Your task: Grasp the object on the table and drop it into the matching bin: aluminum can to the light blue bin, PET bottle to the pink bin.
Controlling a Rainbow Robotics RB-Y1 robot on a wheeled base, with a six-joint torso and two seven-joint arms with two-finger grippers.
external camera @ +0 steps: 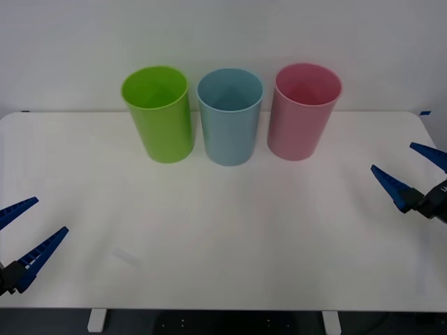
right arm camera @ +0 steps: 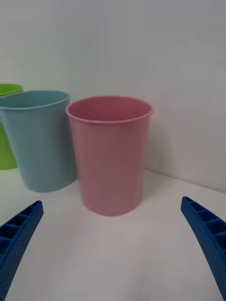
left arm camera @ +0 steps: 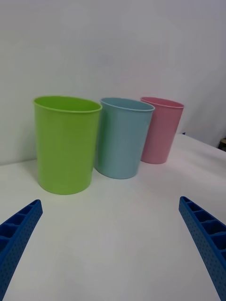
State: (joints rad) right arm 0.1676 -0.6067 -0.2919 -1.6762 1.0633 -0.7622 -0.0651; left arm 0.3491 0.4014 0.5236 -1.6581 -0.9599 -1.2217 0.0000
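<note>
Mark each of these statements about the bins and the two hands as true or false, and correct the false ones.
1. The light blue bin stands between the lime green bin and the pink bin. True.
2. The pink bin lies tipped on its side. False: it stands upright on the table, like the other two.
3. The left hand is open, low at the table's near left corner. True.
4. The right hand is shut on the light blue bin. False: it is open at the table's right edge, apart from every bin.
5. The lime green bin is on the robot's right. False: it is the leftmost bin.
</note>
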